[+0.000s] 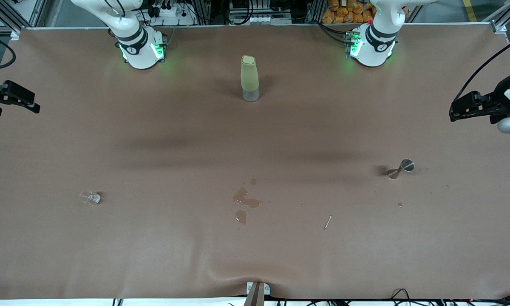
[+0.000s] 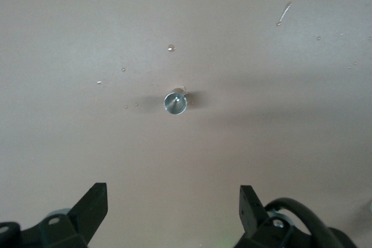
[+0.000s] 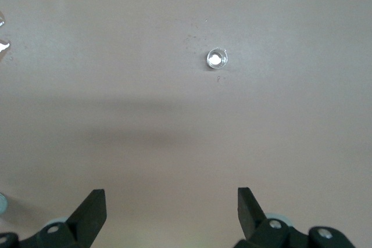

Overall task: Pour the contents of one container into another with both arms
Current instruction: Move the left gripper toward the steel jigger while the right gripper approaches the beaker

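The tiny clear glass cup [image 1: 91,197] stands on the brown table toward the right arm's end; in the right wrist view the cup [image 3: 217,58] is well ahead of my right gripper [image 3: 171,197]. That right gripper [image 1: 17,104] hangs open and empty over the table's edge. The silvery hourglass-shaped metal cup [image 1: 401,167] stands toward the left arm's end. In the left wrist view the metal cup [image 2: 175,102] shows its round rim ahead of my left gripper [image 2: 173,194]. The left gripper [image 1: 471,111] also hangs open and empty, high over its end of the table.
A tall pale-green bottle [image 1: 250,78] stands mid-table between the arm bases. Small wet puddles [image 1: 246,199] lie nearer the front camera at mid-table. A thin wet streak [image 1: 328,221] and a droplet [image 1: 400,205] lie near the metal cup. The table cover bulges at its front edge [image 1: 255,276].
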`<state>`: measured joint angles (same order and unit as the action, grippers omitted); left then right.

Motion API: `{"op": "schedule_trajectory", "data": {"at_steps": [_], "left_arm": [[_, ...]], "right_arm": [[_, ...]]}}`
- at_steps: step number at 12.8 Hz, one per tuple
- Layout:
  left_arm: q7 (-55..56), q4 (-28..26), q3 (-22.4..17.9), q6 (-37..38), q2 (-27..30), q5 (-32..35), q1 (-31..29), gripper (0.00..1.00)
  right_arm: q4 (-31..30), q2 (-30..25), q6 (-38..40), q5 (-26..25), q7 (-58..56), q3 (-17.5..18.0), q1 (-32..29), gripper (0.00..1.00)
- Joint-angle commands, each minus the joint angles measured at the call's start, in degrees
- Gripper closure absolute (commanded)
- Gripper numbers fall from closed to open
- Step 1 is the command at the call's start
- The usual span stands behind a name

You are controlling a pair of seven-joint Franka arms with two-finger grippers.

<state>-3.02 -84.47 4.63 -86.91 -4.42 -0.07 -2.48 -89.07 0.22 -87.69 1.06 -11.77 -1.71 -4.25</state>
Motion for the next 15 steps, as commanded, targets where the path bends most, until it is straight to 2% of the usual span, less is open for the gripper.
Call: {"op": "schedule_trajectory", "data": {"at_steps": [1, 3, 4, 7, 9, 12, 15], "left_arm": [[-4.0, -0.6, -0.1, -0.8, 0.3, -1.8, -0.4, 0.0], [-10.7, -2.6, -0.1, -2.1, 0.3, -2.4, -3.4, 0.0], [-16.0, -3.8, -0.1, -3.9, 0.2, -4.6, -5.6, 0.0], [-29.9, -5.1, -0.1, -4.9, -1.5, -13.1, -13.3, 0.0], [-40.3, -6.2, -0.1, -5.3, -4.0, -19.4, -18.1, 0.0], [-54.3, -6.1, -0.1, -5.6, -9.8, -25.4, -23.0, 0.0], [-64.9, -5.9, -0.1, -4.9, -15.2, -27.6, -25.7, 0.0]], "right_arm": [[1.1, 4.3, -4.7, 0.2, -10.6, 0.7, -4.9, 0.0], [1.1, 8.0, -11.2, 0.9, -21.2, 0.7, -8.4, 0.0], [1.1, 9.6, -13.9, 3.5, -25.7, 0.7, -9.9, 0.0], [1.1, 12.6, -15.0, 9.0, -34.0, 0.7, -13.1, 0.0], [1.1, 14.2, -15.0, 11.3, -40.2, 0.7, -15.0, 0.0], [1.1, 17.5, -15.8, 16.6, -50.8, 0.7, -18.8, 0.0], [0.7, 20.3, -18.7, 20.3, -63.5, 0.7, -21.1, 0.0]]}}
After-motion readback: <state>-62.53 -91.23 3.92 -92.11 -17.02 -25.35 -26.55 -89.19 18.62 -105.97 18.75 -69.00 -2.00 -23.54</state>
